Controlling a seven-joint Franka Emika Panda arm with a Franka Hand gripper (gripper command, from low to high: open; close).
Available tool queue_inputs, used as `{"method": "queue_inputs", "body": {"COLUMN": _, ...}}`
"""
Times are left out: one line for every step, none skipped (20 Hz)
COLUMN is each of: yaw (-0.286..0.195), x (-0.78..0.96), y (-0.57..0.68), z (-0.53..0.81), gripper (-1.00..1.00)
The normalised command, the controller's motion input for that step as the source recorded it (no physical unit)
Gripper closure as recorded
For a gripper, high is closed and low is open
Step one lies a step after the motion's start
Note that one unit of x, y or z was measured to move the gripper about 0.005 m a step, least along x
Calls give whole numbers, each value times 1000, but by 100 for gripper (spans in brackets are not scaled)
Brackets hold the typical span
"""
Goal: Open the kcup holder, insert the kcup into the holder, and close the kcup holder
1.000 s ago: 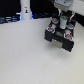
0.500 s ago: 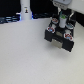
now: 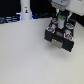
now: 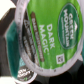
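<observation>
Your gripper (image 3: 59, 16) hangs over the open black kcup holder (image 3: 61, 35) at the exterior view's right, pinching the kcup (image 4: 47, 32), whose green "Dark Magic" lid fills your wrist view.

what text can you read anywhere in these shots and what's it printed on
"GREEN MOUNTAIN": logo on the green lid of the kcup, wrist view.
"DARK MAGIC": large white letters on the same lid.
Dark band beside "DARK MAGIC": small print, too blurred to read.
Small square mark near the lid's edge: unreadable.
White bottle-like object in the exterior view: a dark mark, too small to read.
Kcup holder: no legible text.
</observation>
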Motion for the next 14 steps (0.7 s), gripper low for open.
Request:
{"method": "queue_inputs", "body": {"yaw": -10, "x": 83, "y": 3, "z": -112, "gripper": 100}}
{"method": "queue_inputs", "body": {"yaw": -10, "x": 70, "y": -10, "z": -90, "gripper": 100}}
{"method": "queue_inputs", "body": {"yaw": -15, "x": 61, "y": -21, "z": -59, "gripper": 100}}
{"method": "queue_inputs", "body": {"yaw": -17, "x": 74, "y": -9, "z": -41, "gripper": 100}}
{"method": "queue_inputs", "body": {"yaw": -13, "x": 68, "y": -8, "z": -46, "gripper": 100}}
{"method": "queue_inputs", "body": {"yaw": -46, "x": 193, "y": -50, "z": -87, "gripper": 100}}
{"method": "queue_inputs", "body": {"yaw": -28, "x": 133, "y": -36, "z": -93, "gripper": 100}}
{"method": "queue_inputs", "body": {"yaw": -16, "x": 55, "y": -18, "z": -104, "gripper": 100}}
{"method": "queue_inputs", "body": {"yaw": -9, "x": 51, "y": -5, "z": -158, "gripper": 100}}
{"method": "queue_inputs", "body": {"yaw": -13, "x": 90, "y": -3, "z": -194, "gripper": 100}}
{"method": "queue_inputs", "body": {"yaw": -11, "x": 78, "y": -1, "z": -212, "gripper": 100}}
{"method": "queue_inputs", "body": {"yaw": -8, "x": 80, "y": 10, "z": -223, "gripper": 100}}
{"method": "queue_inputs", "body": {"yaw": -11, "x": 81, "y": 16, "z": -223, "gripper": 100}}
{"method": "queue_inputs", "body": {"yaw": -8, "x": 87, "y": 24, "z": -242, "gripper": 100}}
